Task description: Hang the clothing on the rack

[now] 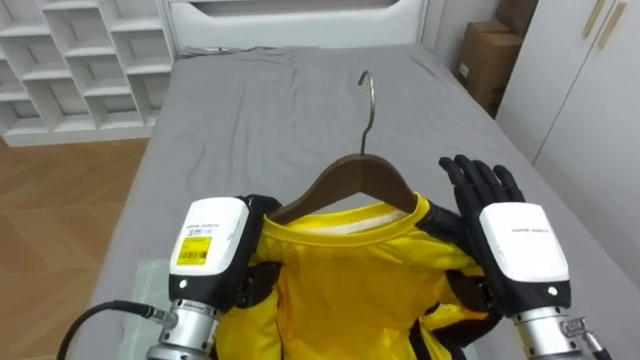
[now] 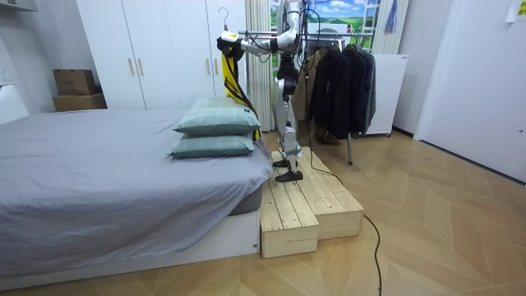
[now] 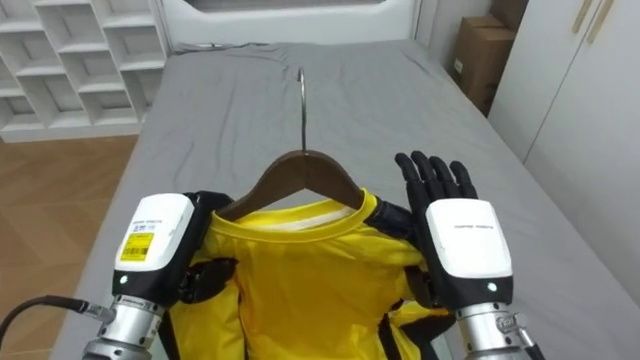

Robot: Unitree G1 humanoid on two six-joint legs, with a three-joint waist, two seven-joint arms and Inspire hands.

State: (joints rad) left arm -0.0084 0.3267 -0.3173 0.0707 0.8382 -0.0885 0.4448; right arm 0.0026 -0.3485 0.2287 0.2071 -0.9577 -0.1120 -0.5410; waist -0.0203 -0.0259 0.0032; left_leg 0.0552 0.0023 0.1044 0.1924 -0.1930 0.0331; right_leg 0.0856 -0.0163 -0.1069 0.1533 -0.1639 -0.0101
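A yellow shirt (image 1: 340, 280) with dark trim hangs on a wooden hanger (image 1: 350, 178), whose metal hook (image 1: 368, 100) points up and away from me over the bed. My left hand (image 1: 215, 245) is at the shirt's left shoulder, its dark fingers curled round that end of the hanger. At the right shoulder, my right hand (image 1: 510, 245) has straight fingers (image 1: 480, 185) reaching past the cloth over the bed. In the room view I stand on a wooden platform (image 2: 308, 205) by the bed's pillows and hold the shirt (image 2: 233, 66) up at chest height.
Below the shirt lies a grey bed (image 1: 250, 110). White shelving (image 1: 70, 70) stands at the far left, a cardboard box (image 1: 490, 60) and white wardrobe (image 1: 590, 80) at the right. Behind me a clothes rack (image 2: 325, 33) carries dark garments (image 2: 341, 78). Two pillows (image 2: 218, 123) are stacked beside the platform.
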